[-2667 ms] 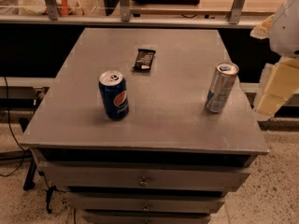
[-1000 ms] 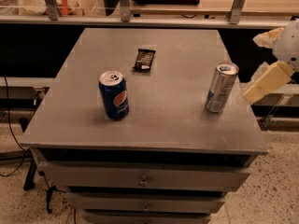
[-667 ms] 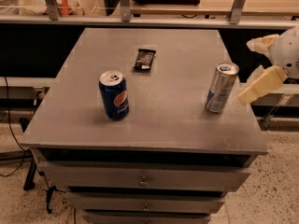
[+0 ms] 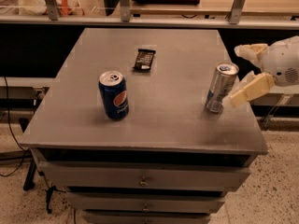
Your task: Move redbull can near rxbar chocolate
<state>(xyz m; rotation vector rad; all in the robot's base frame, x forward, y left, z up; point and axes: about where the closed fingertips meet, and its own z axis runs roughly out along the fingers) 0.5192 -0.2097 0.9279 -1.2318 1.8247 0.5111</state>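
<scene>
The redbull can [image 4: 219, 90], slim and silver with blue markings, stands upright near the right edge of the grey table [image 4: 168, 111]. The rxbar chocolate [image 4: 144, 59], a flat dark bar, lies at the table's far middle. My gripper [image 4: 233, 75] comes in from the right with its cream fingers [image 4: 250, 90] spread open. It is level with the redbull can: the near finger's tip is right against the can's right side and the far finger is just behind the can's top. It holds nothing.
A wider dark-blue Pepsi can [image 4: 113, 95] stands upright at the table's left middle, in front of and left of the bar. The table is a drawer cabinet [image 4: 142, 181]. A shelf with metal posts [image 4: 124, 3] runs behind it.
My gripper has moved left from beyond the table's right edge toward the redbull can, with the fingers now beside it. The cans and the bar have not moved.
</scene>
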